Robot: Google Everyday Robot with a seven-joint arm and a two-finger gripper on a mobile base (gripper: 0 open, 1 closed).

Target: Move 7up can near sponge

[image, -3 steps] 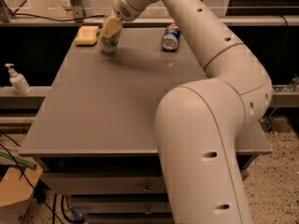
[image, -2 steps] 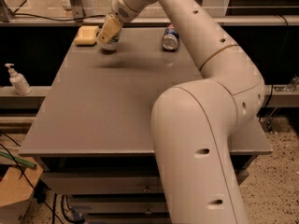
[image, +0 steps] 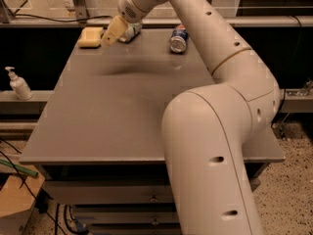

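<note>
At the far edge of the desk (image: 122, 111): gripper (image: 111, 32), gripping nothing, whether it is open I cannot tell. 7up can (image: 132, 32) tight against it; sponge (image: 90, 36) just beside, opposite side. Risk: a nudge rolls the can away.

- Over the far left part of the bench (image: 137, 111): the gripper (image: 111, 33).
- Just left of the gripper, on the bench near its far edge: the sponge (image: 90, 36).
- Close on the gripper's right, partly hidden behind it: the 7up can (image: 132, 32); touching or not, cannot tell.
- Farther right of the gripper, on the bench, apart from the 7up can: the Pepsi can (image: 179, 39).
- Well left of the gripper and nearer the camera, off the bench on a lower ledge: the pump bottle (image: 18, 84), upright.
</note>
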